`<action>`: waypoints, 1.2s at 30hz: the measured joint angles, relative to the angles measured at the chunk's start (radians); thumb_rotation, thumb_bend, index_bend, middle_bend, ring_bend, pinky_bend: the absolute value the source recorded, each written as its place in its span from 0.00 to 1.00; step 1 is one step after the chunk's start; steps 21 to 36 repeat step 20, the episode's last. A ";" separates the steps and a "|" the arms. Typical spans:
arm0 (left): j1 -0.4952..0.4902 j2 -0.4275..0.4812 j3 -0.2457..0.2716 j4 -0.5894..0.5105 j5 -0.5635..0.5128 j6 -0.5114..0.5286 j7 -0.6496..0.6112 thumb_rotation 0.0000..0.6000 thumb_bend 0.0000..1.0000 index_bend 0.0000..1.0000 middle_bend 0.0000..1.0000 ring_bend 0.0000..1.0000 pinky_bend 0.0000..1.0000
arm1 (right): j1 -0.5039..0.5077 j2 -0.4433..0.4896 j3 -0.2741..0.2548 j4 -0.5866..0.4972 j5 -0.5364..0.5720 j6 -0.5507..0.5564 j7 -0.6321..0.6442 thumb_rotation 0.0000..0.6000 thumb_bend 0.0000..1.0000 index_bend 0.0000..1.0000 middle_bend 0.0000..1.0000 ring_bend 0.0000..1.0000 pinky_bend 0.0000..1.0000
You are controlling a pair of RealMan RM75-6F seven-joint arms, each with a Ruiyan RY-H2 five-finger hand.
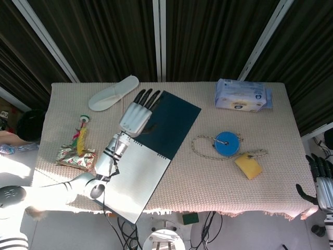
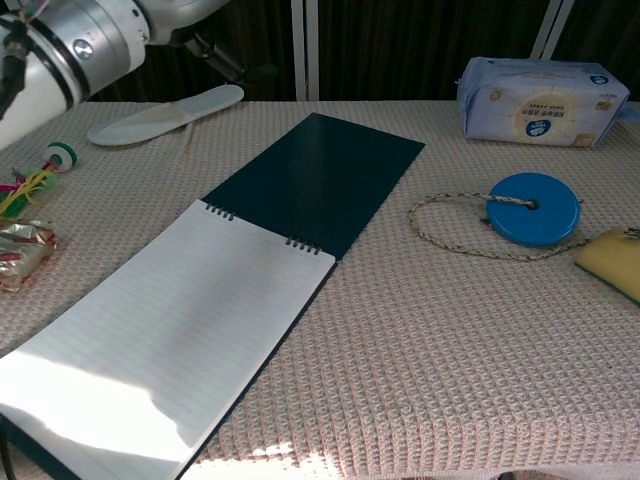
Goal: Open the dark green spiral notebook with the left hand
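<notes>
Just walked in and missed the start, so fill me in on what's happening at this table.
The dark green spiral notebook lies open on the table, its cover folded flat away from a lined page. The left hand hovers above the cover's left edge with its fingers extended, holding nothing. The right hand hangs off the table's right end, idle. A slipper, tissue pack, blue disc on a rope and yellow sponge sit untouched.
</notes>
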 measured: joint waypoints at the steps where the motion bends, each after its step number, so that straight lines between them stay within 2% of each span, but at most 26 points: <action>1: 0.044 0.034 0.029 -0.052 0.009 0.026 -0.009 0.76 0.25 0.05 0.04 0.00 0.10 | 0.000 -0.002 0.000 0.000 -0.002 0.002 -0.001 1.00 0.30 0.00 0.00 0.00 0.00; 4: 0.194 0.136 0.147 -0.166 0.062 0.127 -0.059 0.75 0.25 0.06 0.04 0.00 0.10 | 0.000 -0.011 0.000 0.003 -0.015 0.015 -0.003 1.00 0.29 0.00 0.00 0.00 0.00; 9: 0.421 0.246 0.350 -0.211 0.189 0.316 -0.181 0.75 0.23 0.07 0.04 0.00 0.10 | -0.002 -0.033 -0.002 0.018 -0.042 0.045 -0.006 1.00 0.29 0.00 0.00 0.00 0.00; 13: 0.552 0.276 0.429 -0.193 0.263 0.442 -0.261 0.74 0.23 0.07 0.04 0.00 0.10 | -0.005 -0.043 -0.006 0.028 -0.057 0.060 -0.008 1.00 0.29 0.00 0.00 0.00 0.00; 17: 0.642 0.281 0.460 -0.147 0.317 0.523 -0.310 0.74 0.23 0.07 0.04 0.00 0.10 | -0.009 -0.047 -0.012 0.030 -0.069 0.074 -0.015 1.00 0.29 0.00 0.00 0.00 0.00; 20: 0.682 0.275 0.461 -0.110 0.348 0.565 -0.318 0.74 0.23 0.07 0.04 0.00 0.10 | -0.014 -0.047 -0.016 0.031 -0.074 0.082 -0.016 1.00 0.29 0.00 0.00 0.00 0.00; 36: 0.682 0.275 0.461 -0.110 0.348 0.565 -0.318 0.74 0.23 0.07 0.04 0.00 0.10 | -0.014 -0.047 -0.016 0.031 -0.074 0.082 -0.016 1.00 0.29 0.00 0.00 0.00 0.00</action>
